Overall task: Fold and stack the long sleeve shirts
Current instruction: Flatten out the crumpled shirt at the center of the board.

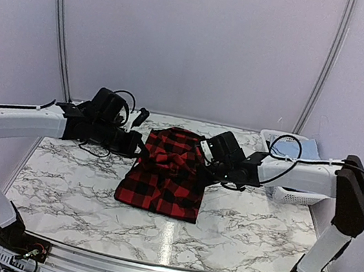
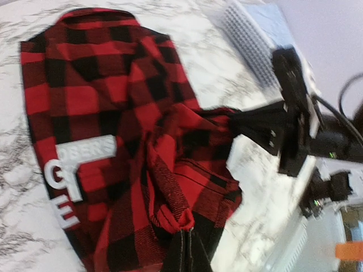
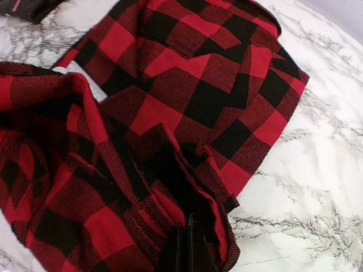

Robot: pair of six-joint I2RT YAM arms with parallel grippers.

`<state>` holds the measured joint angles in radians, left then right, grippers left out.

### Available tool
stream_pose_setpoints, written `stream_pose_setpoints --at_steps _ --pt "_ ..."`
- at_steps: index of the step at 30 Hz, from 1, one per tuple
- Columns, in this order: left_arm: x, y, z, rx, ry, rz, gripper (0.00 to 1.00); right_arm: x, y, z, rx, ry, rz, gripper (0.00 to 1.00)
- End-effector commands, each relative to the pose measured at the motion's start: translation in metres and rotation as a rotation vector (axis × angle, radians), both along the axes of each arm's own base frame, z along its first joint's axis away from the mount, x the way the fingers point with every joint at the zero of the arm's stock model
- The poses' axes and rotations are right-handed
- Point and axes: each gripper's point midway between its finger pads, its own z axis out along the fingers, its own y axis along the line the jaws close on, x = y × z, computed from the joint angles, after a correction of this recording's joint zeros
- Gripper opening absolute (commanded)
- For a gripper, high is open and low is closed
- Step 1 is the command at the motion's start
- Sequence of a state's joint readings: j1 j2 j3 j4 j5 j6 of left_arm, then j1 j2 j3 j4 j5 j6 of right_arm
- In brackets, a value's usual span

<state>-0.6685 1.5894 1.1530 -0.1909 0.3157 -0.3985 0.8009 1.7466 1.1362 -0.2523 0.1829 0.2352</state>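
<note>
- Red-and-black plaid shirt lies at the middle of the marble surface, between the two arms. Its near hem rests flat on the marble.
- The upper part of the shirt is bunched into a raised ridge that runs from one pincer to the other.
- Left pincer: fingers drawn together on a fold of the plaid cloth at the shirt's left side. Cloth is gathered over the fingertips.
- Right pincer: fingers pinched shut on a fold of the same shirt at its right side. Its own wrist view shows cloth crumpled around the tips.
- The left wrist view shows the right pincer's dark fingers clamped on the far end of the ridge, with the fabric slack and folded between the pincers.
- White block lettering shows on the flat part of the shirt, partly covered by the fold, so it cannot be read in full.
- White slotted basket stands at the far right of the surface, behind the right arm and apart from the shirt.
</note>
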Motion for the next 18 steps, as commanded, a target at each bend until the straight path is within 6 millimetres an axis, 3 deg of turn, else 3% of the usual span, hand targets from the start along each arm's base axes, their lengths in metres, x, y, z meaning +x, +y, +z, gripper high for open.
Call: stream_pose_setpoints --at_steps 1,5,6,8,9,12,15,16,18 --pt "-0.122 -0.01 -0.009 -0.094 0.223 -0.371 0.0 -0.056 0.016 0.027 0.034 0.034 0.146 0.0" --pt "-0.228 0.024 -0.057 -0.038 0.455 -0.528 0.0 -0.111 0.021 0.052 0.097 0.064 0.27 0.02" --pt "-0.248 0.035 -0.072 -0.007 0.513 -0.523 0.0 -0.115 0.018 0.055 0.112 0.067 0.27 0.07" --pt "-0.272 0.029 -0.069 0.031 0.502 -0.583 0.0 -0.118 0.014 0.062 0.128 0.059 0.257 0.24" --pt "-0.275 0.029 -0.069 0.045 0.51 -0.573 0.0 -0.116 0.012 0.064 0.129 0.05 0.248 0.32" --pt "-0.274 0.051 -0.099 0.16 0.578 -0.438 0.0 -0.101 0.011 0.065 0.113 0.005 0.195 0.51" --pt "-0.275 0.07 -0.117 0.243 0.619 -0.349 0.01 -0.081 0.021 0.056 0.079 -0.008 0.151 0.55" --pt "-0.273 0.071 -0.116 0.25 0.611 -0.328 0.14 -0.074 0.027 0.052 0.068 -0.008 0.142 0.57" --pt "-0.261 0.069 -0.104 0.234 0.556 -0.287 0.28 -0.063 0.041 0.042 0.053 0.001 0.142 0.59"
